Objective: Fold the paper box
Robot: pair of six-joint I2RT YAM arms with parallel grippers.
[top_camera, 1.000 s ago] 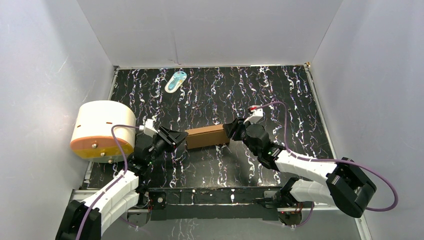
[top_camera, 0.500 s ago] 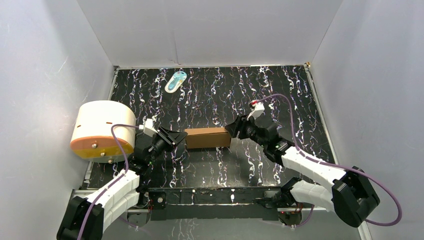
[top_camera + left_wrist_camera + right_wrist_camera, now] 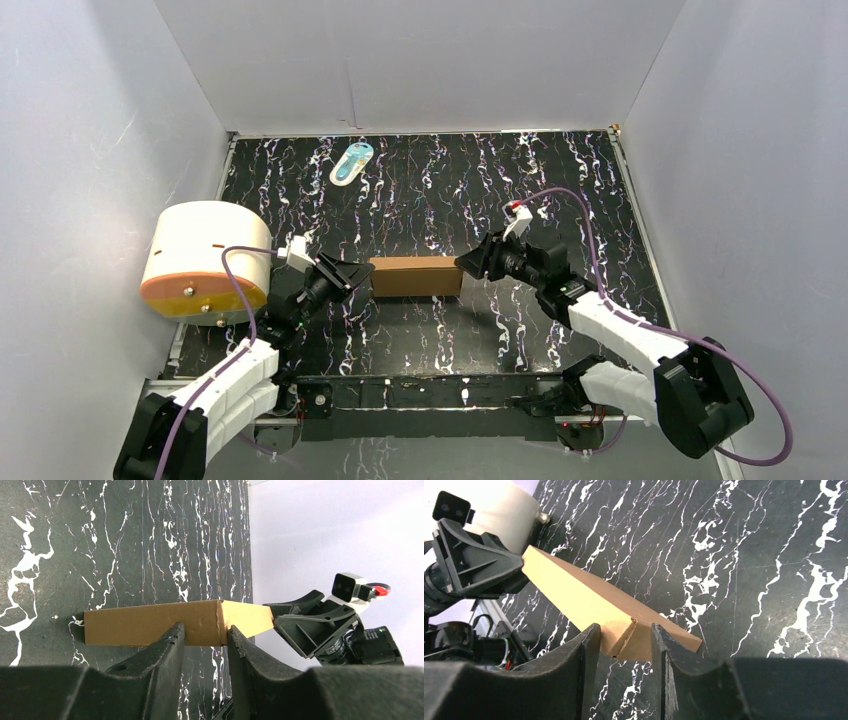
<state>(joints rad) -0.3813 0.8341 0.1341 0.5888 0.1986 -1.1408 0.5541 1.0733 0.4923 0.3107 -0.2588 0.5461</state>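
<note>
The paper box is a closed brown cardboard block mid-table, its long side running left to right. My left gripper is at its left end. In the left wrist view the box end sits between the partly closed jaws of my gripper. My right gripper is at the right end. Seen from the right wrist, the seamed end of the box shows in the gap of my gripper, wider than that gap and not clamped.
A white-and-orange cylinder lies at the left edge, close behind my left arm. A small teal-white packet rests near the back wall. Grey walls enclose the black marbled table on three sides.
The box has turned from slanted to square with the table. My right arm has turned its gripper, which stays at the box end. The left jaws have narrowed a little.
</note>
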